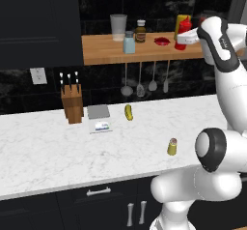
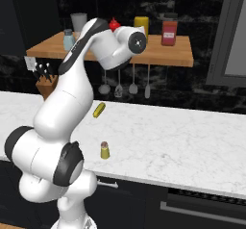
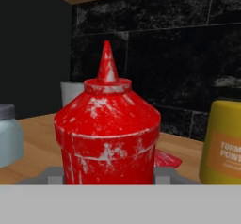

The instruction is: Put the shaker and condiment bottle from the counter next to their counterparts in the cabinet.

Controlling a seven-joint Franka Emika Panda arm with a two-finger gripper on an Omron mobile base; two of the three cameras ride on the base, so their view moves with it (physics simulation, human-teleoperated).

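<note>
We saw the white marble counter (image 1: pixel 43 142) carrying a knife block (image 1: pixel 72 103), a grey slab (image 1: pixel 98 111), a small card (image 1: pixel 101 126), a yellow pickle-looking thing (image 1: pixel 129 112) and the olive shaker (image 1: pixel 172 147), while the wooden shelf (image 1: pixel 103 52) above had a pale blue shaker (image 1: pixel 129 43), a grey cup (image 1: pixel 118 27), a brown jar (image 1: pixel 140 32) and a yellow bottle (image 2: pixel 141 26).

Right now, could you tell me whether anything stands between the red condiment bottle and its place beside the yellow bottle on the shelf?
Nothing visible does. The condiment bottle is already over the cabinet, with bare board between it and the yellow bottle.
</note>
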